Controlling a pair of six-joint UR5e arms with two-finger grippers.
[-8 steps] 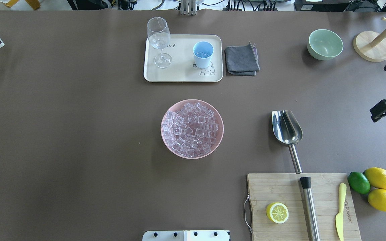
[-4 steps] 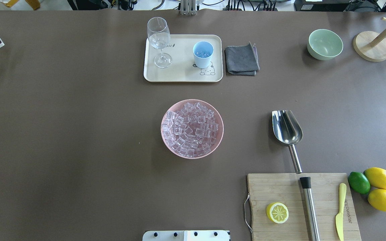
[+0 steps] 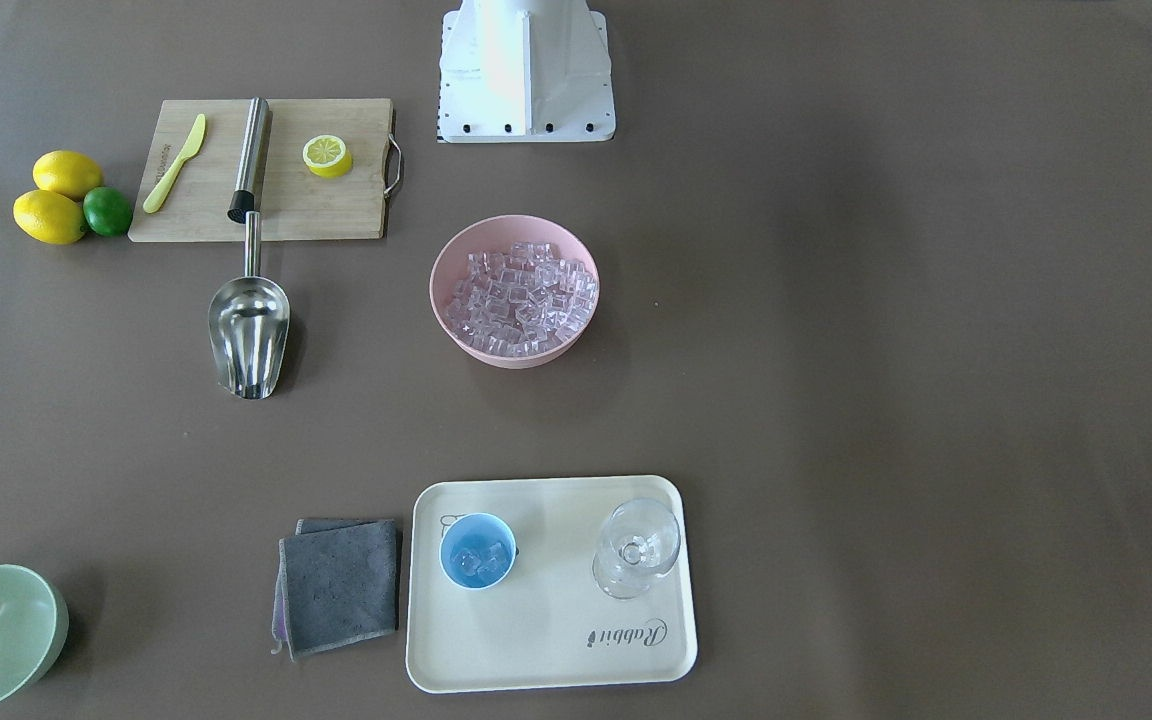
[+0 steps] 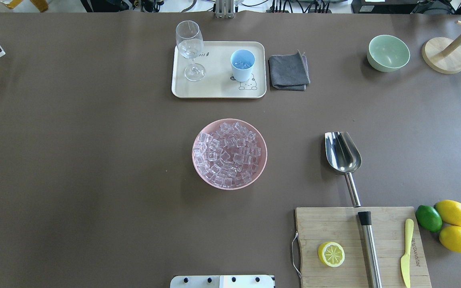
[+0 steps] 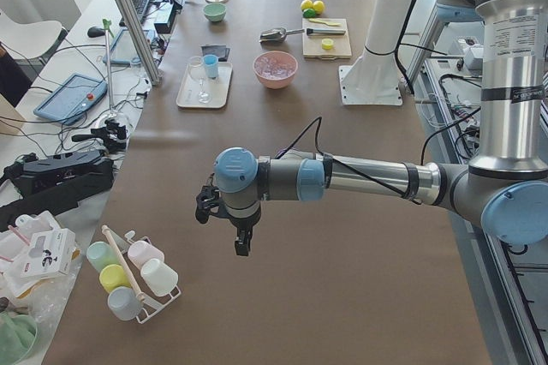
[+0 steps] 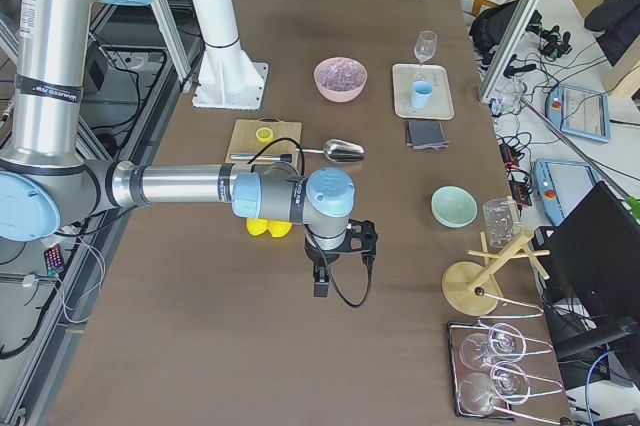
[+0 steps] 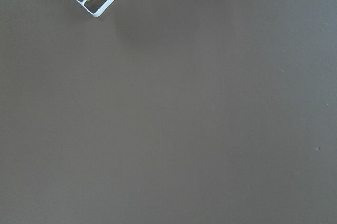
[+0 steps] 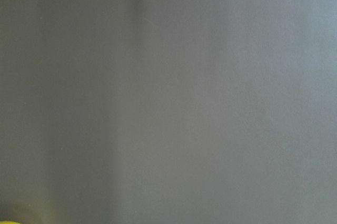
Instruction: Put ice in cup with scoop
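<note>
The steel scoop [image 4: 343, 154] lies on the table right of the pink bowl [image 4: 197, 164], its handle toward the cutting board; it also shows in the front view [image 3: 248, 328]. The bowl is full of clear ice [image 4: 229, 154]. The light-blue cup [image 4: 242, 65] stands on the cream tray [image 4: 214, 91] and holds a few cubes [image 3: 477, 558]. My left gripper [image 5: 242, 241] hangs over bare table near the mug rack, far from all of it. My right gripper [image 6: 322, 281] hangs over bare table past the lemons. I cannot tell whether either is open or shut.
A stemmed glass [image 4: 189, 48] stands on the tray, a grey cloth [image 4: 289, 72] beside it. A green bowl [image 4: 388, 53] and wooden stand [image 4: 443, 55] are at back right. The cutting board [image 4: 334, 224] carries a half lemon, steel cylinder and yellow knife; lemons and a lime [image 4: 428, 218] lie beside it.
My right gripper, at the overhead view's right edge a second ago, has moved out of that view. Nothing on the table has moved.
</note>
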